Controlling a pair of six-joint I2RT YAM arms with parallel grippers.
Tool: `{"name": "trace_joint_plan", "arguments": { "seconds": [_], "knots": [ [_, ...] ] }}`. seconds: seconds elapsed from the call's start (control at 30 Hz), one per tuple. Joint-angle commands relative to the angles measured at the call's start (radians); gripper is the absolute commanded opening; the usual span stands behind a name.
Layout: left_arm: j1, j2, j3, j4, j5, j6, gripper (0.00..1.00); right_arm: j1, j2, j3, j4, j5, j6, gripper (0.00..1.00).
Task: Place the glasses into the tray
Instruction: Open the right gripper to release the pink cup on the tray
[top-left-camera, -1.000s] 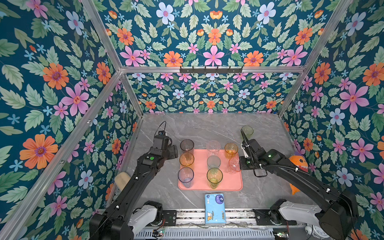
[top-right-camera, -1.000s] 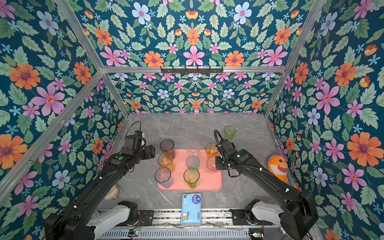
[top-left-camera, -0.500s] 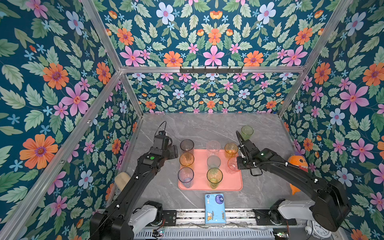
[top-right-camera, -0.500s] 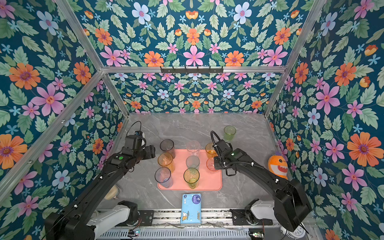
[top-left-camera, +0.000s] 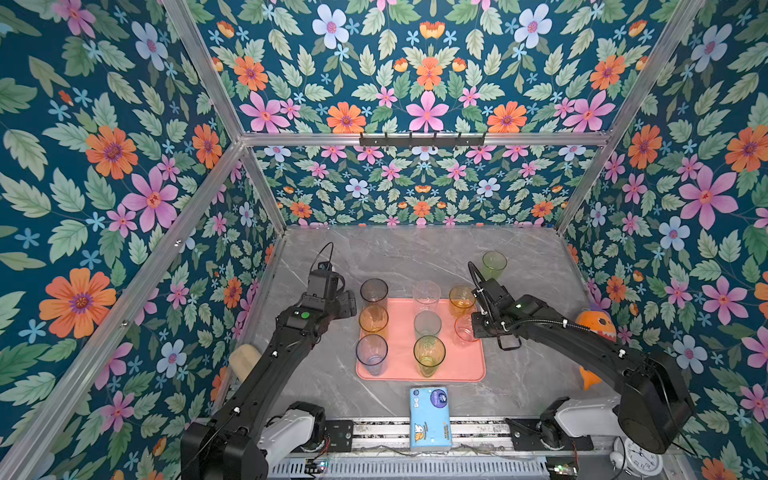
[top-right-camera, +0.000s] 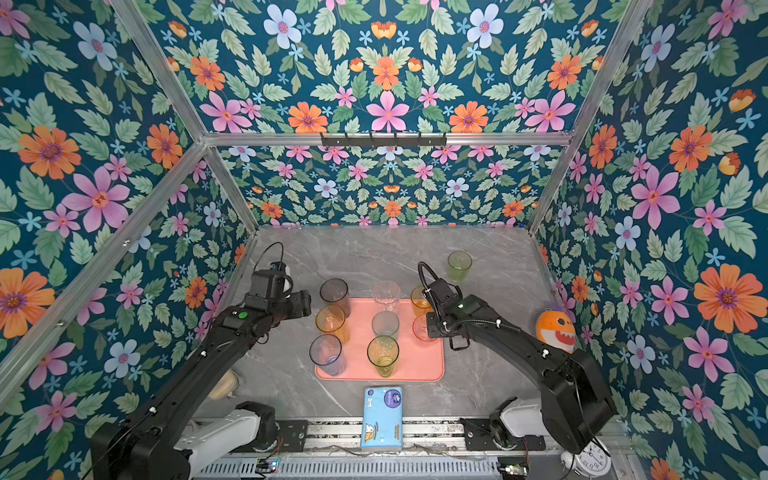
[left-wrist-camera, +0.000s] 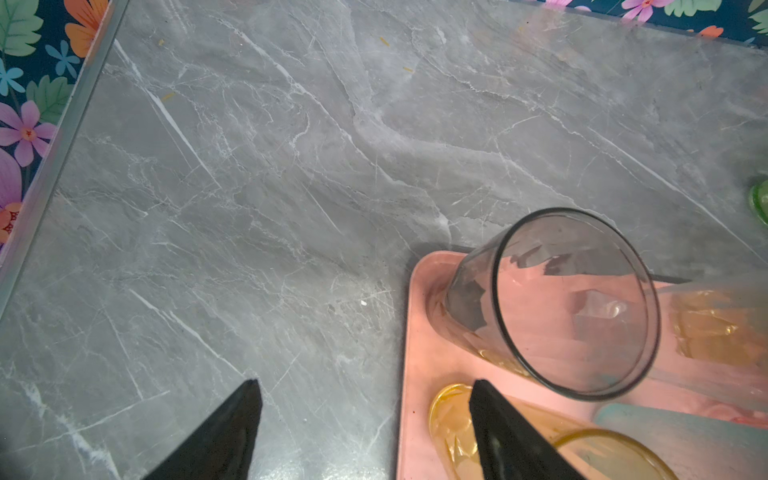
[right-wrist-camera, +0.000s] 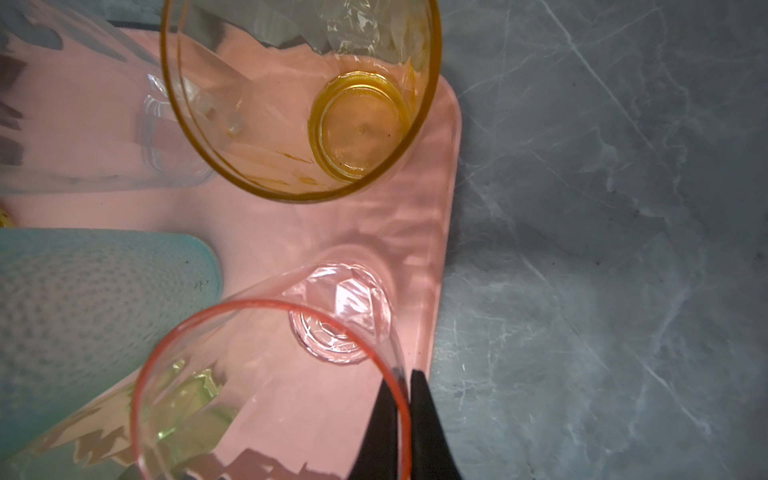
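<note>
The salmon-pink tray (top-left-camera: 461, 365) lies mid-table in both top views and holds several glasses: smoky grey (top-left-camera: 374, 293), amber (top-left-camera: 373, 320), blue-grey (top-left-camera: 371, 351), clear (top-left-camera: 426, 294), teal (top-left-camera: 427, 324), yellow (top-left-camera: 429, 353) and orange-amber (top-left-camera: 461, 300). My right gripper (right-wrist-camera: 402, 380) is shut on the rim of the pink glass (right-wrist-camera: 266, 374), one finger inside and one outside; its base is at the tray's right edge (right-wrist-camera: 440, 266). A green glass (top-left-camera: 494, 264) stands on the table behind the tray. My left gripper (left-wrist-camera: 363, 384) is open beside the tray's far left corner, holding nothing.
A blue tissue pack (top-left-camera: 430, 417) lies in front of the tray. An orange shark toy (top-left-camera: 596, 324) sits by the right wall, a beige object (top-left-camera: 245, 361) by the left wall, a clock (top-left-camera: 636, 459) at the front right. Floral walls close three sides.
My right arm has shifted slightly left with the pink glass in its grip. The left arm has not moved.
</note>
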Motion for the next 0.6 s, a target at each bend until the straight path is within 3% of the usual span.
{"name": "trace_joint_plan", "arguments": {
  "seconds": [0.0, 0.57],
  "knots": [
    [0.001, -0.001, 0.000, 0.006, 0.003, 0.000, 0.82, 0.001, 0.005, 0.007, 0.013, 0.007, 0.003, 0.00],
    [0.001, 0.002, -0.001, 0.006, 0.003, -0.001, 0.82, 0.001, 0.050, 0.023, 0.016, 0.022, 0.015, 0.00]
  ]
}}
